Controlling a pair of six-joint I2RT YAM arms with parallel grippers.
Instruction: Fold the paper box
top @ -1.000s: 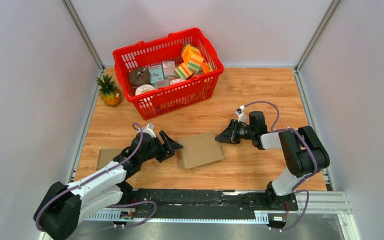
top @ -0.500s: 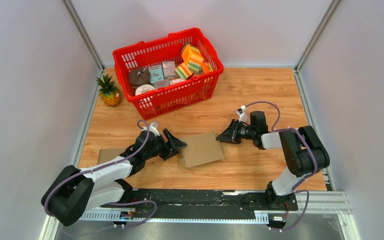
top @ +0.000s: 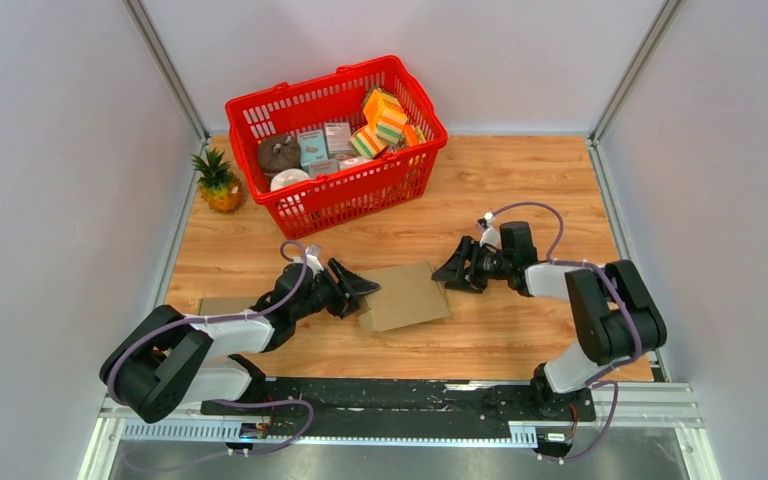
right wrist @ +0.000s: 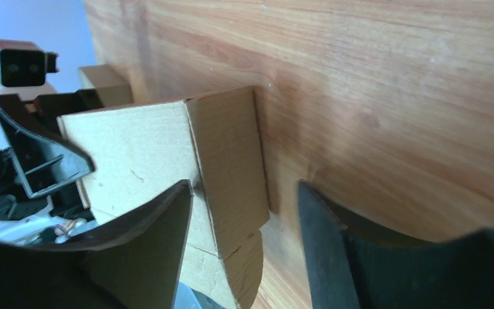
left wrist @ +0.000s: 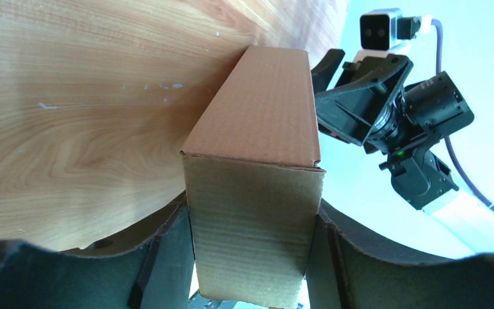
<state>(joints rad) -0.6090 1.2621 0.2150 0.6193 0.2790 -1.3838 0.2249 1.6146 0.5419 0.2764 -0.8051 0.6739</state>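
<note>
The left gripper [top: 358,294] closes its two dark fingers against both sides of the near end of the paper box [top: 405,297]; its wrist view shows no gap on either side. At the other end the right gripper [top: 445,278] stands spread. One finger [right wrist: 148,225] lies across the box's face, and the other finger [right wrist: 325,225] is apart from the box, over bare wood.

The box is plain brown corrugated cardboard, a flattish sleeve with sharp creased edges. It lies on the pale wood-grain table [top: 520,180] in the near middle, between the two arms.

A second ago the left gripper gaped just beside the box's left end and the right one was pinched nearly shut at the right end. The box itself has hardly moved.

A flat cardboard piece [top: 215,305] lies under the left arm near the table's left edge. A red plastic basket [top: 360,195] of packets and sponges sits at the far side, with a small pineapple [top: 218,182] beside it. Open wood stretches right of the basket and between the box and the basket.
</note>
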